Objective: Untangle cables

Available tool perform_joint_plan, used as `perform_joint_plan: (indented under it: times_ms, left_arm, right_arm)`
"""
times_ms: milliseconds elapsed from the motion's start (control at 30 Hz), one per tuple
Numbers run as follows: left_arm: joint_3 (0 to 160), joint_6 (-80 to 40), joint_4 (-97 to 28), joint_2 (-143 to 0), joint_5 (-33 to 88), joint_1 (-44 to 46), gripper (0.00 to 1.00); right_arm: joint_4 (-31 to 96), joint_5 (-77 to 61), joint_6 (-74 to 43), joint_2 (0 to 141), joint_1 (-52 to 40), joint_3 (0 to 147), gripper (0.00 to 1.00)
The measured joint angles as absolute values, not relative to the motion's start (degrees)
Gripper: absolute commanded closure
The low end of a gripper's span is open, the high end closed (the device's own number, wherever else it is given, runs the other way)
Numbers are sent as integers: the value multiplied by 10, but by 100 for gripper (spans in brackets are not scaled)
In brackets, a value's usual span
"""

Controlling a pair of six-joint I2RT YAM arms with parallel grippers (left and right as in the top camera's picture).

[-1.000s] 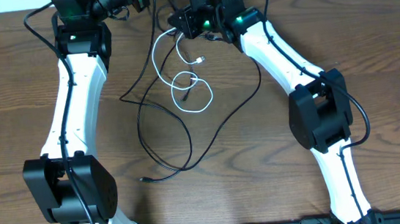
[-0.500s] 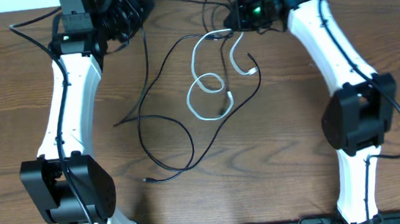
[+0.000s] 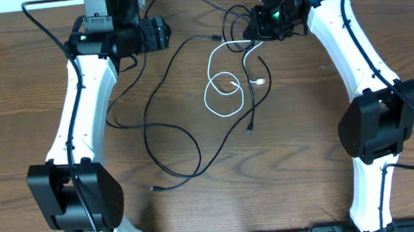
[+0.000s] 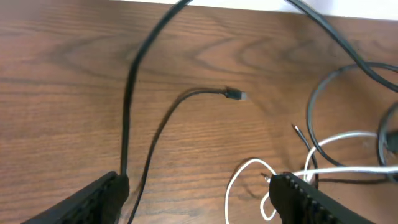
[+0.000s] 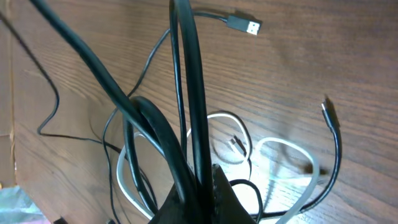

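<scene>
A wooden surface [image 3: 12, 150] carries a loose tangle of cables in the upper middle of the overhead view. The black cables [image 3: 146, 137] run from the top edge down toward the lower middle in long curves; one end lies free at the lower centre-left. The white cable [image 3: 206, 93] lies in small loops at the centre, crossed by black strands. The left hand [image 3: 167, 34] sits at the upper left of the tangle; its fingers [image 4: 99, 196] are spread wide apart with nothing clamped between them. In its wrist view one black cable passes just beside the finger at the lower left of the frame; another ends in a small plug [image 4: 235, 94] lying on the wood. The right hand [image 3: 256, 27] is at the upper right of the tangle, closed tight on black cables; in its wrist view they rise from the pinched tips toward the top of the frame, with white loops on the surface beneath.
</scene>
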State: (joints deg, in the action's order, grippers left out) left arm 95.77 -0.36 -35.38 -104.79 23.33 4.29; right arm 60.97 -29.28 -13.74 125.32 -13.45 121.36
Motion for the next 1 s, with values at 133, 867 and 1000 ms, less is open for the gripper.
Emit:
perform_joint_plan:
  times_ms: [133,867,1000]
  left_arm:
    - [958,84,-358,-1048,333,43,22]
    - [956,248,-264,-1157,356,189,40]
    - [955,255,-255,-1174,374,189,76]
  right_arm:
    - [618,-287,-133,1253,-129,1214,99]
    - [630,-300,-86,1253,-122,1214,99]
    - [630,-300,-85,1253,-122,1214,99]
